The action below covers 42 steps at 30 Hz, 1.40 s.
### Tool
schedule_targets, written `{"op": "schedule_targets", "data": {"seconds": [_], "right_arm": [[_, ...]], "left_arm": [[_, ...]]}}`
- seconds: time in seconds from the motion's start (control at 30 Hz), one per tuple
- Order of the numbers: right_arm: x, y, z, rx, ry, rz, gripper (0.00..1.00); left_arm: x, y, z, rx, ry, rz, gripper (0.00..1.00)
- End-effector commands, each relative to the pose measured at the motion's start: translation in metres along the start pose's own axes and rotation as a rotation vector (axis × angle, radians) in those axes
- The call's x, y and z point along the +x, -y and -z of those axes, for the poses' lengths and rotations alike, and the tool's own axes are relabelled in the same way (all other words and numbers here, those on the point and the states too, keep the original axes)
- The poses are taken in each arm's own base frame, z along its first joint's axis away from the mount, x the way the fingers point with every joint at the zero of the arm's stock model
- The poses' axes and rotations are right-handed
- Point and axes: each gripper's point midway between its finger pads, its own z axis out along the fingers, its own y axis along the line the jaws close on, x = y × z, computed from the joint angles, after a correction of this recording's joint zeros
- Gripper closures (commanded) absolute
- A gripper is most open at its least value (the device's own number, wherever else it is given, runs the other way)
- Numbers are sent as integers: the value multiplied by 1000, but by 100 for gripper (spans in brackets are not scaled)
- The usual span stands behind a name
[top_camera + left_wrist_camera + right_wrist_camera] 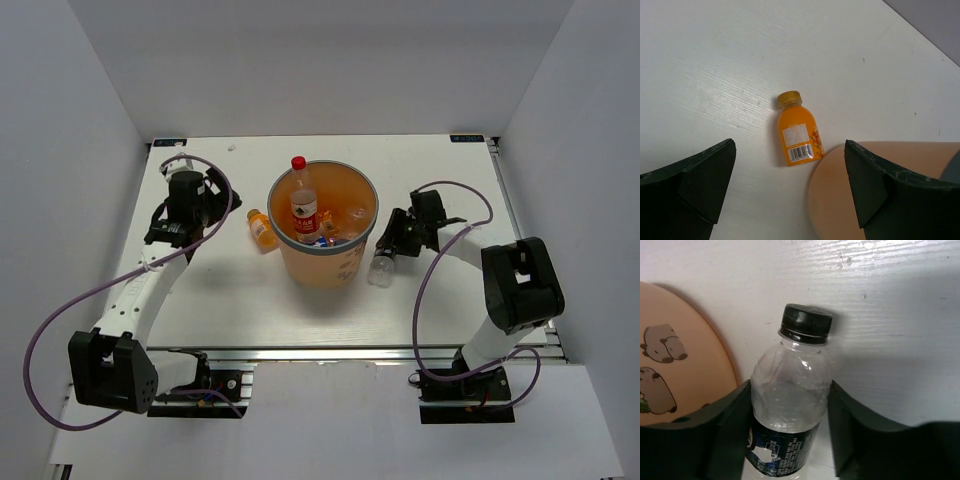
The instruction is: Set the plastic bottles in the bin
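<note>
The orange bin (345, 262) stands mid-table. A clear bottle with a red cap (302, 200) stands inside it, leaning on the far-left wall, with other small bottles in the bottom, partly hidden. A short orange bottle (261, 228) lies on the table just left of the bin. In the left wrist view this bottle (797, 132) lies ahead of my open, empty left gripper (790, 170) (205, 215), which hovers left of the bin. My right gripper (392, 243) is shut on the small clear dark-capped bottle (790, 400), low beside the bin's right side (670, 365). That bottle also shows in the top view (381, 266).
White walls enclose the table on the left, right and back. Purple cables loop from both arms over the table sides. The bin wall (840, 200) stands off to the right of my left gripper's right finger.
</note>
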Motion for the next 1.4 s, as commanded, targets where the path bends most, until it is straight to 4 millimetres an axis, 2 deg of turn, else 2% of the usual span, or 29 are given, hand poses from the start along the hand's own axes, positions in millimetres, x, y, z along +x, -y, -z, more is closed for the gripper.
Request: {"op": "schedule_targets", "data": {"seconds": [0.0, 0.03, 0.07, 0.13, 0.2, 0.33, 0.37, 0.43, 0.47, 0.53, 0.57, 0.7, 0.73, 0.8, 0.83, 0.9, 0.97, 1.03, 1.07, 1.17, 1.2, 1.23, 1.27, 1.37], "right_arm": [[-13, -6, 8, -8, 64, -6, 50], [-15, -7, 11, -11, 74, -6, 56], [-26, -7, 21, 6, 125, 0, 62], [-33, -2, 33, 51, 166, 2, 62], [-54, 0, 57, 100, 266, 13, 62], [-83, -18, 113, 90, 385, 77, 63], [-102, -31, 142, 69, 473, 91, 63], [-116, -46, 171, 35, 545, 148, 63], [-126, -68, 200, -47, 601, 179, 66], [-128, -97, 224, -142, 643, 252, 66], [-130, -124, 244, -249, 681, 308, 62], [-112, -189, 270, -474, 666, 506, 59], [-103, -204, 265, -527, 628, 565, 58], [-82, -231, 269, -656, 554, 657, 49], [-78, -234, 256, -661, 509, 665, 47], [-70, -236, 245, -668, 447, 672, 27], [-71, -237, 237, -661, 433, 679, 11], [-77, -233, 234, -631, 462, 679, 11], [-86, -225, 231, -580, 495, 662, 11], [-90, -213, 233, -559, 519, 621, 11], [-94, -207, 235, -557, 528, 595, 11], [-95, -206, 247, -568, 560, 590, 11], [-97, -201, 245, -567, 578, 581, 11], [-108, -184, 256, -537, 640, 517, 11]], "left_arm": [[-6, -6, 4, -10, 25, 36, 2], [-4, -7, 3, -13, 21, 34, 2], [-1, -9, 1, -17, 15, 33, 2], [2, -6, -2, 6, 8, 21, 2], [11, -5, -6, 25, -24, 10, 2], [19, -10, -15, 6, -46, -1, 2], [22, -11, -19, 3, -56, -1, 2], [27, -7, -24, 25, -70, -1, 2], [31, -7, -28, 27, -86, 0, 2], [33, -4, -32, 40, -94, 5, 2], [32, -3, -33, 40, -96, 13, 2], [39, 2, -43, 57, -134, 8, 2], [41, 1, -47, 49, -143, 9, 2], [43, 0, -52, 42, -148, 13, 2], [49, -2, -57, 37, -162, 17, 2], [54, 1, -61, 56, -182, 23, 2], [65, 6, -69, 79, -234, 25, 2], [72, 6, -75, 81, -263, 23, 2], [78, 7, -81, 87, -285, 19, 2], [85, 8, -87, 93, -319, 18, 2], [87, 7, -91, 86, -326, 21, 2], [87, 7, -93, 88, -326, 24, 2], [89, 9, -94, 95, -328, 29, 2], [96, 13, -101, 120, -358, 39, 2]]}}
